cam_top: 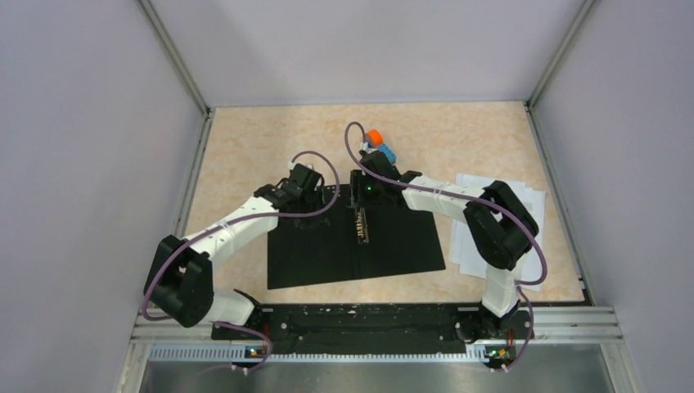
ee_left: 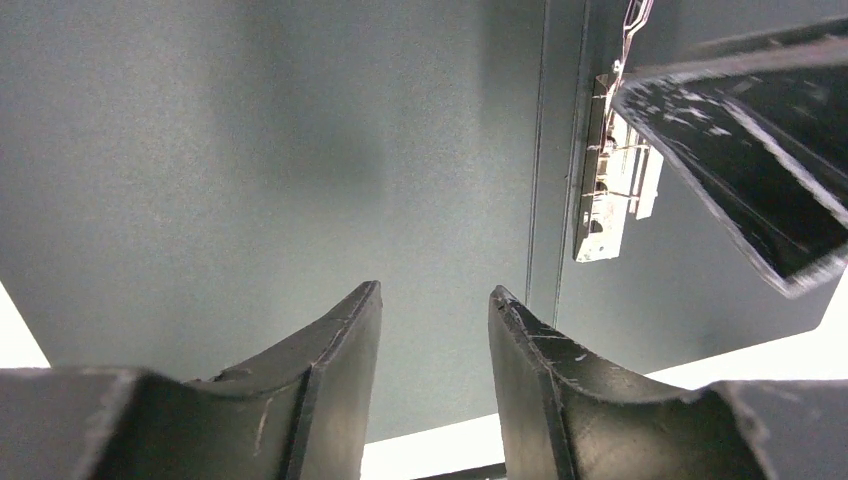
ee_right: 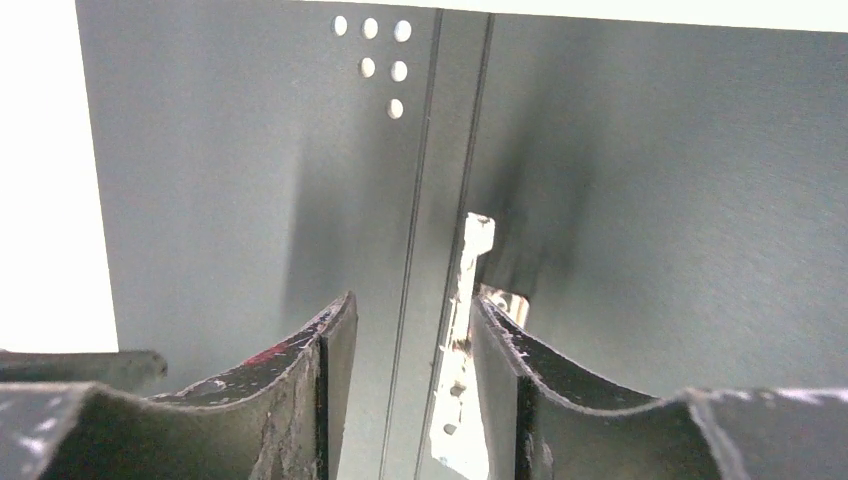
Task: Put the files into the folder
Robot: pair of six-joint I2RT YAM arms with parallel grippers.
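Note:
The folder (cam_top: 401, 237) lies open on the table, black inside up, with its metal clip strip (cam_top: 361, 223) along the spine. The files (cam_top: 536, 201), white sheets, lie to its right, partly under the right arm. My left gripper (cam_top: 313, 199) is open and empty over the folder's far left part, seen in the left wrist view (ee_left: 435, 295) above the black surface (ee_left: 250, 150), with the clip (ee_left: 615, 195) to its right. My right gripper (cam_top: 360, 201) is open over the spine's far end (ee_right: 412, 300). The clip (ee_right: 465, 340) lies between its fingers, close to the right one.
A small blue-and-orange toy truck (cam_top: 380, 145) stands just behind the right gripper, beyond the folder's far edge. Grey walls enclose the table on three sides. A scuffed black part of the right gripper (ee_left: 760, 150) shows at the upper right of the left wrist view.

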